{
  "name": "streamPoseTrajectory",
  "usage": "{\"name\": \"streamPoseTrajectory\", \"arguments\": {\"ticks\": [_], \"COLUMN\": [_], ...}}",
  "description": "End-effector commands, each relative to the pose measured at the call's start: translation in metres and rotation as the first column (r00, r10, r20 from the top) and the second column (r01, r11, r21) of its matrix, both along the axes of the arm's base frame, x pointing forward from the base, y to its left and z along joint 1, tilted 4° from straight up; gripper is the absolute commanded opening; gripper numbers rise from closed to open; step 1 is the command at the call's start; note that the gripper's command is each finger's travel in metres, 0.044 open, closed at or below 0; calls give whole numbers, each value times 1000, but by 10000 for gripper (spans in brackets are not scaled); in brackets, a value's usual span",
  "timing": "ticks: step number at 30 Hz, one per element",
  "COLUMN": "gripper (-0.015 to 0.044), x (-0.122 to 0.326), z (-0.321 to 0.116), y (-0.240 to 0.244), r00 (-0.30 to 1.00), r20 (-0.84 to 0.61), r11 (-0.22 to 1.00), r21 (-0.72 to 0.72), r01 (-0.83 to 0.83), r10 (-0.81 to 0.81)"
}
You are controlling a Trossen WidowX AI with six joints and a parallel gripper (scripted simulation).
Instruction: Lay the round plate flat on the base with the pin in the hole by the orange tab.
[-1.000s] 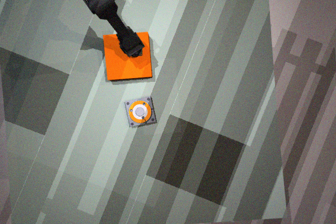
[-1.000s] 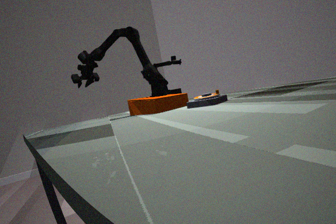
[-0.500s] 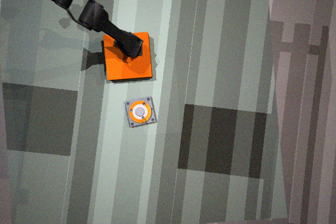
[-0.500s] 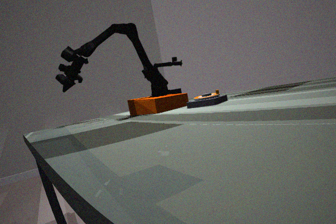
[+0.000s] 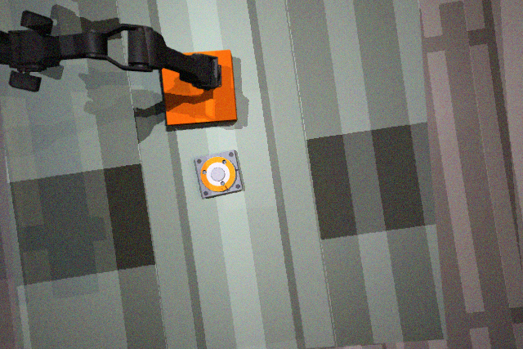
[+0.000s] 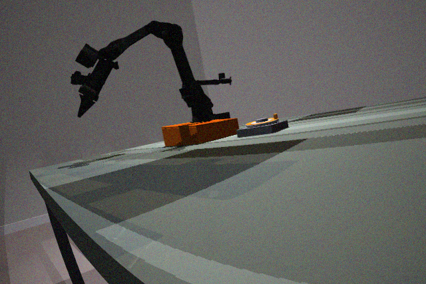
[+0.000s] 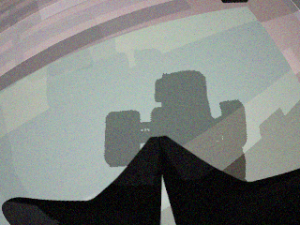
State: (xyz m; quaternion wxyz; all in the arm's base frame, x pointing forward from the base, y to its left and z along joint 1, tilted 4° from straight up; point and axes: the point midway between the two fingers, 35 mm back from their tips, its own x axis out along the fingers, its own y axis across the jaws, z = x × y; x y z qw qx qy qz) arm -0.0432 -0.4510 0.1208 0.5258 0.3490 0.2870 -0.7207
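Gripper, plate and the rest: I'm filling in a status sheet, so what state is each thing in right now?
gripper: shut, empty, high in the air, away from the plate
round plate: on the post, untouched by the robot
orange tab: standing up at the plate's rim
base: flat on the table

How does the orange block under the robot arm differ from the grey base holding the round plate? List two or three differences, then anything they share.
The orange block is plain orange, while the grey base is grey with a dark dot at each corner. The orange block looks larger than the grey base. The orange block carries the arm's mount, whereas the grey base carries the round plate with its orange ring. Both look square from above and rest on the table, apart from each other.
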Motion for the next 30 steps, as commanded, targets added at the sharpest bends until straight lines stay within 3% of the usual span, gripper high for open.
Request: {"name": "streamPoseTrajectory", "arguments": {"ticks": [1, 12, 19, 23, 27, 30], "gripper": [0, 0, 0, 0, 0, 0], "x": [73, 216, 295, 341, 362, 381], "z": [-2, -11, -14, -18, -20, -22], "y": [10, 68, 135, 196, 235, 287], "r00": [982, 833, 647, 483, 376, 233], "r20": [8, 33, 50, 75, 90, 112], "r11": [981, 821, 623, 448, 334, 183], "r21": [44, 150, 221, 272, 301, 338], "r01": [-187, -550, -750, -852, -893, -923], "r10": [187, 552, 761, 873, 922, 966]}}
